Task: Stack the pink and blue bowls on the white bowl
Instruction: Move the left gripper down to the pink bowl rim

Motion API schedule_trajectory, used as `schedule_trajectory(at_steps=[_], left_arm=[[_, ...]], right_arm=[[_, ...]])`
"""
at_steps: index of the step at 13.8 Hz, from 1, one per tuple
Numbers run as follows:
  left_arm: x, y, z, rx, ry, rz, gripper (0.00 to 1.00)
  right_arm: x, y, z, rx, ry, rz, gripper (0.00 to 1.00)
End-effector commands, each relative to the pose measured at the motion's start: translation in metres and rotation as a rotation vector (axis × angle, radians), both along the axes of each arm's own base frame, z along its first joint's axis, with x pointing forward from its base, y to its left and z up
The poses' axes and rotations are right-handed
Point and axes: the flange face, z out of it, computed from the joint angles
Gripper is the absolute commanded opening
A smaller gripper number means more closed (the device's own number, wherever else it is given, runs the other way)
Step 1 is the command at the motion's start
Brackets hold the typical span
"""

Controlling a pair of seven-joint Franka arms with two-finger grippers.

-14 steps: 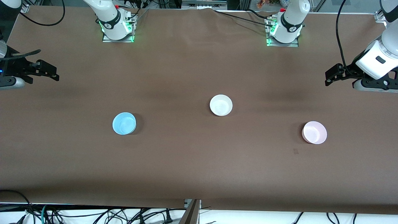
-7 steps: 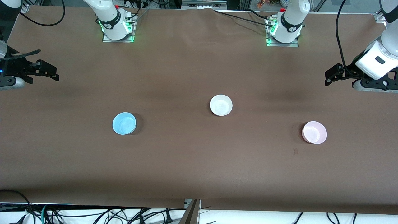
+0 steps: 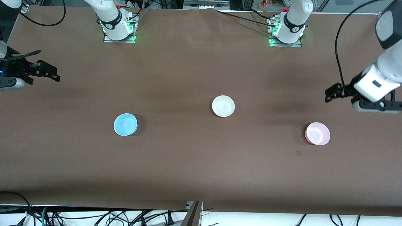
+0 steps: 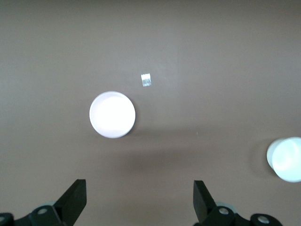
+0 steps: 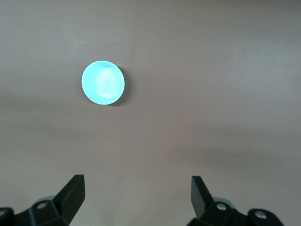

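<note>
Three small round plastic bowls sit well apart on the brown counter (image 3: pixel 201 175): glossy white bowl (image 3: pixel 223 106) centre, sky-blue bowl (image 3: pixel 125 124) toward the right arm's end, pale pink bowl (image 3: pixel 317 133) toward the left arm's. The left gripper (image 3: pixel 331 94) hangs over bare counter near the pink bowl; the right gripper (image 3: pixel 47 71) waits. Both sets of fingers stand wide, empty. An off-centre pinch on a smooth rim could tip a bowl.

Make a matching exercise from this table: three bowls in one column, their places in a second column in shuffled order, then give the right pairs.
Things:
1. pale pink round plastic bowl
2. light blue round plastic bowl
3. glossy white round bowl

Places:
A. mid-table, between the other two, farthest from the front camera
B. toward the left arm's end of the table
C. toward the right arm's end of the table

Pairs: 1-B, 2-C, 3-A
</note>
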Motion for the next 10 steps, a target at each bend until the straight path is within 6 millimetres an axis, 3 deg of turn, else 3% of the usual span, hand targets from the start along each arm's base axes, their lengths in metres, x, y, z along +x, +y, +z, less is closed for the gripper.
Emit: schedule_trajectory(at_steps=[1, 3, 6, 8, 10], left_arm=[[0.041, 0.026, -0.017, 0.042, -0.039, 0.003, 1.00], [0.050, 0.034, -0.033, 0.049, -0.047, 0.011, 1.00], [0.069, 0.052, -0.092, 0.094, -0.017, 0.007, 1.00], [0.082, 0.085, -0.145, 0.122, -0.012, 0.027, 1.00], [0.095, 0.098, -0.186, 0.119, -0.058, 0.007, 1.00]], right_arm=[[0.000, 0.000, 0.003, -0.014, 0.005, 0.018, 0.99], [0.000, 0.000, 0.003, -0.014, 0.005, 0.018, 0.99], [0.000, -0.001, 0.003, -0.014, 0.005, 0.017, 0.99], [0.000, 0.000, 0.003, -0.014, 0.005, 0.018, 0.99], [0.000, 0.000, 0.003, -0.014, 0.005, 0.018, 0.99]])
